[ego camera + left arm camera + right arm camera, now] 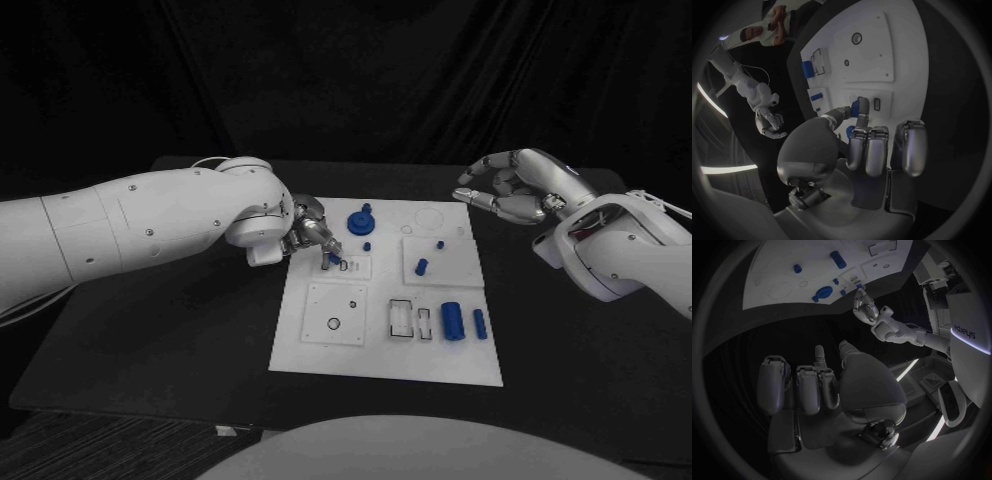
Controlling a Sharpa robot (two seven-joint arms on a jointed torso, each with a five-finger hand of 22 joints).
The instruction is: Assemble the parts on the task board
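Head view: left hand (307, 238) pinches small blue part (335, 259) over a slot at board's 10 o'clock, likely lining up insertion. Right hand (508, 188) off task board (378, 362) at 2 o'clock, fingers curled, holds nothing, prob. parked clear. 2 blue cylinders lie at 4 o'clock.

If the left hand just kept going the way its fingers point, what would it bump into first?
Most likely the task board itself. The left hand holds a small blue part in its fingertips, aimed down at a small raised plate on the board, so the part would probably touch that plate first; depth is hard to judge.
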